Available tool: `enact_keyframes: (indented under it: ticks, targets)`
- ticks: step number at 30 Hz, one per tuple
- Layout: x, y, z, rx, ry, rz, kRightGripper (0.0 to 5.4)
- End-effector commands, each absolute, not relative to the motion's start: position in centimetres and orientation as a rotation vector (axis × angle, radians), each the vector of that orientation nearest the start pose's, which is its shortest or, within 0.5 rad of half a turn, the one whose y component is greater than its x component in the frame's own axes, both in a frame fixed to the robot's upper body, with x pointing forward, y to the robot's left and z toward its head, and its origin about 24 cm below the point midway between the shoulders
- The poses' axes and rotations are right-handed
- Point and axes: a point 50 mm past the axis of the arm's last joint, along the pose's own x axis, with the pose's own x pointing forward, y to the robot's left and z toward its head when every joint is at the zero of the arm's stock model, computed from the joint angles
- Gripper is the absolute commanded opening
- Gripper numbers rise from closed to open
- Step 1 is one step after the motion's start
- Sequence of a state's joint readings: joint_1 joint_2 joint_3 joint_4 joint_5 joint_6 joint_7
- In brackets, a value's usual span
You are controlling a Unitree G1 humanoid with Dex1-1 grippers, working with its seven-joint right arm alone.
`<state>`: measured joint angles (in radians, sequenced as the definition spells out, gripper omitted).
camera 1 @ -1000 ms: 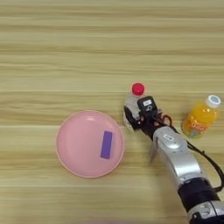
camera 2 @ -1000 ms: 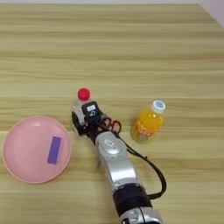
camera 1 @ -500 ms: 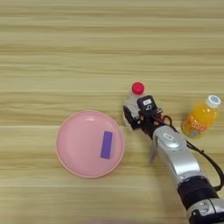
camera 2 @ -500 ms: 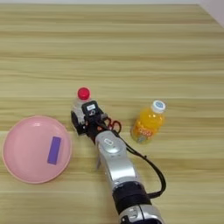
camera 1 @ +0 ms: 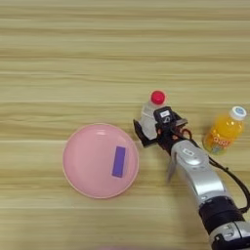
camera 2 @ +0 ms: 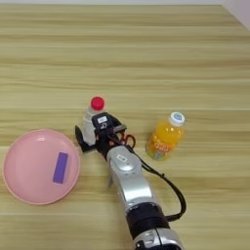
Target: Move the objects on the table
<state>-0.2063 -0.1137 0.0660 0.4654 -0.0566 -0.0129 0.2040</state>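
Note:
A small clear bottle (camera 1: 149, 111) with a red cap stands upright just right of the round pink plate (camera 1: 83, 151). My right gripper (camera 1: 152, 131) has its two black fingers on either side of the bottle's lower body, wide open. A flat purple block (camera 1: 118, 161) lies on the right half of the plate. The red handles of the scissors (camera 2: 128, 140) show behind my wrist; a silver blade pokes out below the forearm. My silver forearm (camera 2: 129, 180) comes up from the bottom edge.
An orange juice bottle (camera 1: 223, 132) with a white cap stands upright right of my gripper, a short way off. The wooden table (camera 1: 97, 58) spreads wide beyond the things. A black cable loops beside my forearm.

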Motion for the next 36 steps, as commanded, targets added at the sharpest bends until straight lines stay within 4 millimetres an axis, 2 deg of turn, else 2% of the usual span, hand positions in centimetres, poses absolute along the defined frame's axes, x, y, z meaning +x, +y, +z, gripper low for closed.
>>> enact_keyframes:
  ticks: [1,14,28,36]
  targets:
    - [29.8,-14.2,2.0,-0.195,0.128,0.285,5.37]
    - [29.3,-14.7,2.5,-0.168,0.131,0.266,5.37]
    - [26.1,-17.0,2.8,-0.162,0.146,0.203,5.37]
    - [24.6,-17.3,2.8,-0.157,0.166,0.193,5.37]
